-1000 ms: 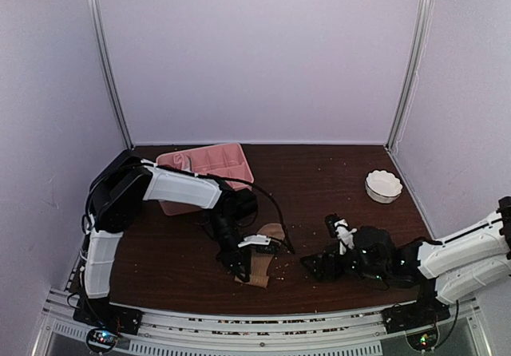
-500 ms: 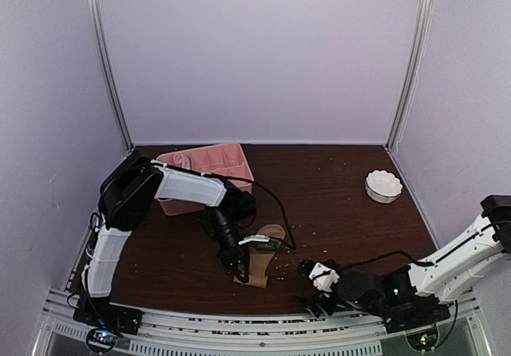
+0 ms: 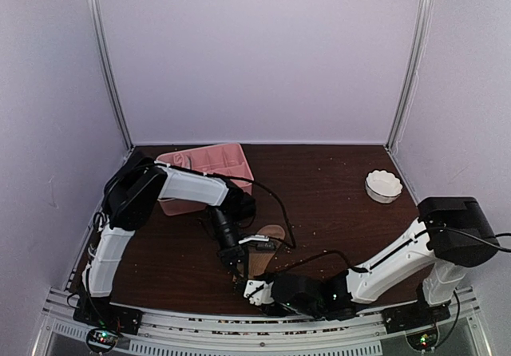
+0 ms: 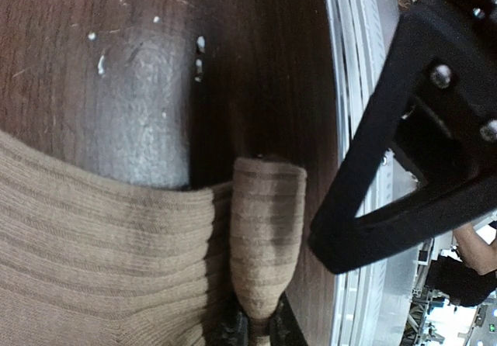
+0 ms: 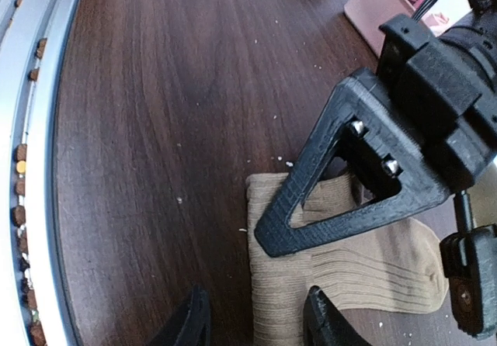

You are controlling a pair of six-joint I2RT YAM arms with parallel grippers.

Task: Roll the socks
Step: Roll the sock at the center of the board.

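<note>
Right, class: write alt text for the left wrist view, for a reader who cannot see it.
The left gripper pinches a raised fold of a tan ribbed sock lying on a dark wooden table. The right gripper's black finger sits close beside it.

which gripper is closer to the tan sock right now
Left. The left gripper is shut on a fold of the tan sock; the right gripper sits at the sock's near edge, jaws apart, not gripping it.
</note>
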